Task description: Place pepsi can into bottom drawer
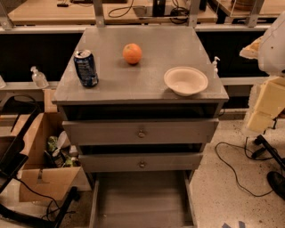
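Bottom drawer (141, 200): pulled fully out at the lower edge of the view, a wide, shallow grey tray with low side walls; nothing is seen lying in it.
Cardboard box (42, 178): set on the floor left of the cabinet, flaps open, with mixed items inside that cannot be told apart.
Cable (231, 171): a dark loop laid on the speckled floor to the right of the cabinet.
Middle drawer (141, 162): grey, a round knob at its centre, pulled slightly forward above the bottom drawer.
Upper drawer (141, 132): grey, also fitted with a round knob, just beneath the worktop.
Worktop (147, 91): the grey cabinet top, on which three things are carried, well apart from one another.
Bowl (185, 80): pale and empty, placed near the front right corner.
Can (86, 67): stood upright at the left side of the worktop, dark blue with a silver top; white and red markings are seen, but no lettering can be read.
Orange (132, 53): placed behind and to the right of the can, near the middle.
Claw (267, 104): held at the right edge of the view, beside the cabinet and apart from the can; nothing is touched or gripped by it as far as can be seen, and it is fully open.
Clear bottle (38, 77): stood on a low ledge left of the cabinet.
Desk (49, 13): wooden, at the far back, with dark cables laid across it.
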Controlling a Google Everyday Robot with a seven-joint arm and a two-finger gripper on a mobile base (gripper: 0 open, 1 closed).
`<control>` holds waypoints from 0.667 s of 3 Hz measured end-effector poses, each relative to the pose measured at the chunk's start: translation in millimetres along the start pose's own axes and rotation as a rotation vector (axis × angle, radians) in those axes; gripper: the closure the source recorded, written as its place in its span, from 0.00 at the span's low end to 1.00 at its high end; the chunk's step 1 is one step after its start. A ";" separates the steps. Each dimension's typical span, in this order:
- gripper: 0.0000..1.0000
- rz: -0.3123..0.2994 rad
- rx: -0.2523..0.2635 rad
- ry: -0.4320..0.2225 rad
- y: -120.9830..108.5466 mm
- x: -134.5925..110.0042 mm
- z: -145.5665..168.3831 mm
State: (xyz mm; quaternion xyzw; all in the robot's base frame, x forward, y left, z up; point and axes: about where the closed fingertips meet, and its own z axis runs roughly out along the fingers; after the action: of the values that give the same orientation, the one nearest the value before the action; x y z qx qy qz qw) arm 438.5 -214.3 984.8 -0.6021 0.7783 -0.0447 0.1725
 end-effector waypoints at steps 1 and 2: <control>0.00 0.000 0.003 -0.001 -0.4 -0.3 -0.4; 0.00 0.018 0.038 -0.060 -14.0 -9.5 7.1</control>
State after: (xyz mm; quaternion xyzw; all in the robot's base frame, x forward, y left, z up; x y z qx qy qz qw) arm 455.8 -208.1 984.0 -0.5928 0.7771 -0.0400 0.2075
